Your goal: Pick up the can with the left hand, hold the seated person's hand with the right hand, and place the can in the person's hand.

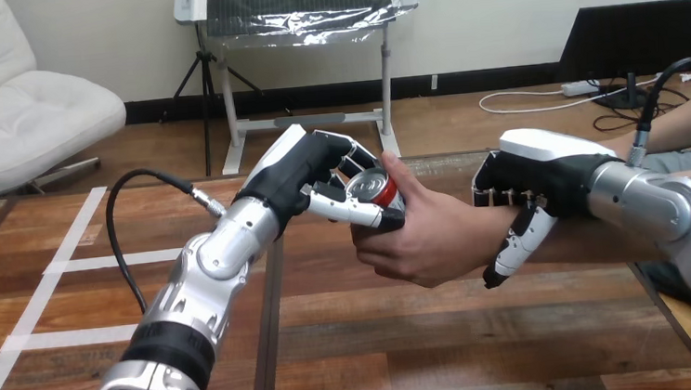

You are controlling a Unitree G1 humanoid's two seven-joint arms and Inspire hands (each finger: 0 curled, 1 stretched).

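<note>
The wooden tabletop [447, 345] runs across the lower view, with strips of white tape [68, 266] on its left part. Above it the left arm [208, 271] reaches up from the bottom left corner toward the middle, and the right arm [669, 207] comes in from the right edge.

The person's forearm [588, 246] stretches in from the right, partly behind the right arm, and ends in the person's hand [434, 239], raised above the tabletop near the view's centre.

The right hand [531, 176] sits on the person's wrist from above. Its fingers are curled over the wrist and its thumb hangs down the near side, but it is not clamped on the wrist.

The left hand [307, 170] meets the person's hand from the left. Its fingers arch over the can [374, 191] and its thumb lies across the can's near side, closed round it.

The can is red with a silver top tilted toward the camera. It is held off the tabletop, gripped by the left hand and the person's hand at once. The person's fingers wrap its lower body, which is mostly hidden.
</note>
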